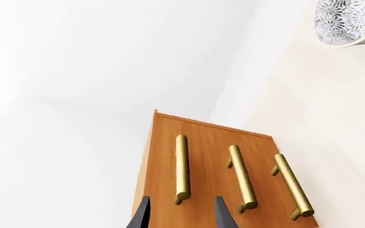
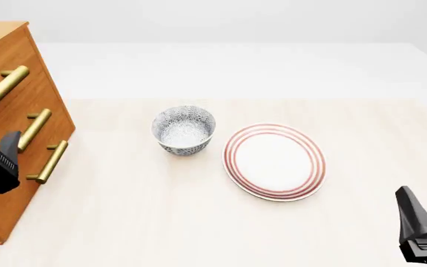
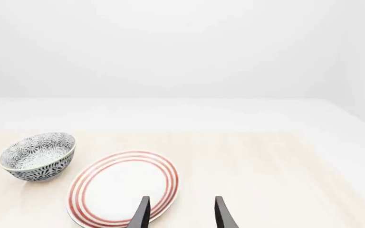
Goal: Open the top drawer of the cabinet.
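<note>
Top drawer (image 2: pixel 9 61) sits closed in the wooden cabinet (image 2: pixel 6 183) at the worktop's (image 2: pixel 198 222) far left. Left gripper (image 1: pixel 181 216) hovers before its brass handle (image 1: pixel 181 167), jaws released, gripping nothing. Right gripper (image 3: pixel 181 213) rests idle, jaws parted, near a striped plate (image 2: pixel 274 161). Risk: closing on the middle handle (image 1: pixel 243 178) instead.

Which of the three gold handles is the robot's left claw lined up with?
The top drawer's handle. In the left wrist view it runs down between the left gripper's open fingers, while the other two handles lie off to one side.
</note>
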Action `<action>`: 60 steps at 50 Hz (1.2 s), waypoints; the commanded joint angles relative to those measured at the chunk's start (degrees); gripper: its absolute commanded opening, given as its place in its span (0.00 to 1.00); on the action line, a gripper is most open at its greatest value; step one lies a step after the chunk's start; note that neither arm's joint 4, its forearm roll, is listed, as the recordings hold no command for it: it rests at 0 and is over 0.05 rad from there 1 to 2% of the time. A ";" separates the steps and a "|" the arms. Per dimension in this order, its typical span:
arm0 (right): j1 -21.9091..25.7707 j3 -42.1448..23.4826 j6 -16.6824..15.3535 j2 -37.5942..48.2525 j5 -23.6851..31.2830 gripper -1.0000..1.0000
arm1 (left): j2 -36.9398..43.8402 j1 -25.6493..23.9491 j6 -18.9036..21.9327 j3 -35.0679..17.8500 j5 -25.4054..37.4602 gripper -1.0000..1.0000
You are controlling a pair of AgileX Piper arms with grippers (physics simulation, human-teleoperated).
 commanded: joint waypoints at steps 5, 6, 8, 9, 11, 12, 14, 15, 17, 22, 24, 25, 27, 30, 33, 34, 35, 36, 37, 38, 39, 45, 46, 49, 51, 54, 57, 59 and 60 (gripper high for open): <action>-0.01 0.00 0.01 0.00 0.00 1.00 | 8.38 1.46 6.32 -1.02 -9.44 1.00; -0.01 0.00 -0.01 0.00 0.00 1.00 | 8.66 1.51 6.54 -0.90 -9.79 1.00; 0.01 0.00 0.01 0.01 0.00 1.00 | 9.20 1.55 6.67 -0.99 -10.34 1.00; 0.00 0.00 0.00 -0.01 0.00 1.00 | 9.47 1.53 6.69 -1.07 -10.50 1.00; 0.00 0.00 -0.01 0.00 0.00 1.00 | 10.22 1.47 6.70 -1.20 -10.99 1.00; -0.01 0.00 -0.01 -0.01 0.00 1.00 | 10.65 1.37 6.72 -1.25 -11.20 1.00; 0.00 0.00 -0.01 0.01 0.00 1.00 | 11.76 1.44 7.28 -0.96 -12.65 1.00; -0.01 0.00 0.00 0.00 0.00 1.00 | 12.17 1.33 7.24 -1.12 -12.75 1.00; 0.00 0.00 0.01 -0.01 0.00 1.00 | 13.14 1.24 7.44 -1.20 -13.60 1.00; -0.01 0.00 0.01 0.00 0.00 1.00 | 14.91 1.35 7.41 -1.77 -14.75 1.00; -0.01 0.00 0.00 -0.01 0.00 1.00 | 16.19 1.64 8.04 -1.19 -16.48 1.00; -0.01 0.00 0.00 0.00 0.00 1.00 | 16.67 1.72 8.04 -1.15 -16.84 1.00; 0.00 0.00 0.00 -0.01 0.00 1.00 | 17.34 2.31 7.98 -1.18 -17.88 1.00; 0.00 0.00 -0.01 0.01 0.00 1.00 | 18.11 2.15 7.45 -1.73 -17.83 1.00; 0.00 0.00 0.00 0.00 0.00 1.00 | 19.12 2.65 7.50 -1.75 -19.00 1.00; 0.01 0.00 0.00 0.00 0.00 1.00 | 19.44 2.87 7.60 -1.72 -19.32 1.00; 0.01 0.00 0.00 0.00 0.00 1.00 | 19.44 2.87 7.60 -1.72 -19.33 1.00; -0.01 0.00 0.00 0.00 0.00 1.00 | 19.88 3.45 7.96 -1.55 -20.19 1.00; 0.01 0.00 0.00 0.00 0.00 1.00 | 20.06 4.04 8.17 -1.43 -20.96 1.00; 0.00 0.00 0.00 0.01 0.00 1.00 | 20.39 3.66 8.11 -1.58 -20.79 1.00; -0.01 0.00 0.00 0.01 0.00 1.00 | 20.73 3.89 8.01 -1.70 -21.03 1.00; 0.01 0.00 -0.02 0.00 0.00 1.00 | 22.59 4.69 8.21 -1.83 -22.83 1.00; 0.00 0.00 0.00 0.01 0.00 1.00 | 22.86 4.61 8.28 -1.88 -23.00 1.00; -0.01 0.00 0.01 0.00 0.00 1.00 | 23.51 4.83 8.42 -2.13 -23.31 1.00; 0.00 0.00 0.01 0.00 0.00 1.00 | 23.73 5.05 8.48 -2.16 -23.65 1.00; 0.01 0.00 0.00 0.00 0.00 1.00 | 24.13 5.09 8.32 -2.34 -23.55 1.00; 0.01 0.00 0.00 0.00 0.00 1.00 | 24.72 5.35 8.11 -2.46 -23.95 1.00; 0.01 0.00 0.01 0.00 0.00 1.00 | 25.40 5.78 8.14 -2.44 -24.71 1.00; -0.01 0.00 -0.01 -0.01 0.00 1.00 | 25.77 6.31 8.45 -2.28 -25.62 1.00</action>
